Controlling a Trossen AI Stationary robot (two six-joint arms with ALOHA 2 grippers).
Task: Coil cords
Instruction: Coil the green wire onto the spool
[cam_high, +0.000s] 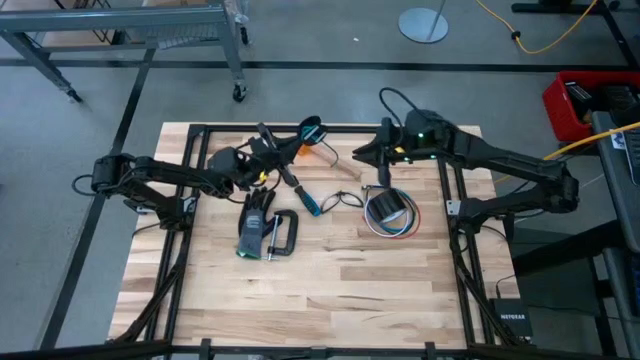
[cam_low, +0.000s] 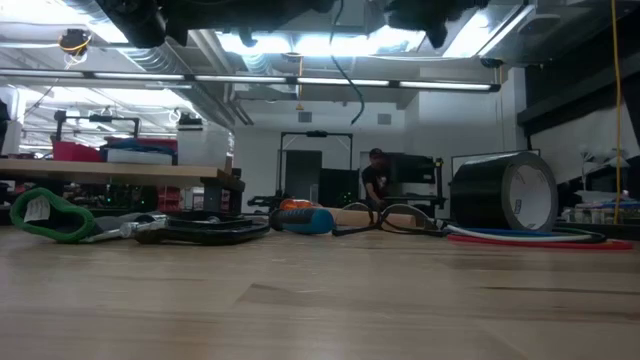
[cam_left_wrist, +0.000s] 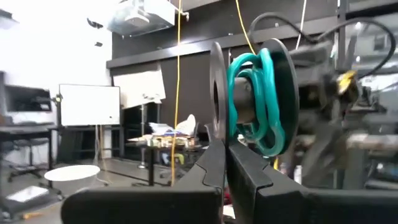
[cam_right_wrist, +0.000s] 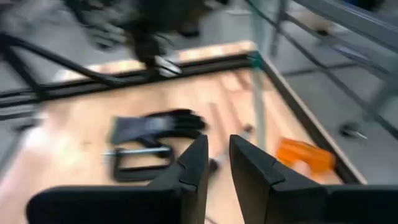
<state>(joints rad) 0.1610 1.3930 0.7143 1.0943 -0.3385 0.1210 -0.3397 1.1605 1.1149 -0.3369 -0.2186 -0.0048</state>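
Your left pincer (cam_left_wrist: 224, 163) is clenched on a dark spool (cam_left_wrist: 249, 93) wound with the teal-green cord (cam_left_wrist: 264, 102), raised over the bench (cam_high: 330, 280) far side. Your right pincer (cam_right_wrist: 216, 165) hovers nearby, its narrow gap empty. Red, white and blue wires (cam_high: 395, 225) lie coiled below it.

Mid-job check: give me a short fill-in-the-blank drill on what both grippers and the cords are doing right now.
1. The left gripper is shut on a dark reel wound with the thin ____ cord.
2. The bundle of red, white and blue wires lies around a black roll of ____.
3. The black glove lies beside a black ____ on the wooden table.
4. The right gripper hangs above the table holding ____.

Missing words: teal-green; tape; C-clamp; nothing
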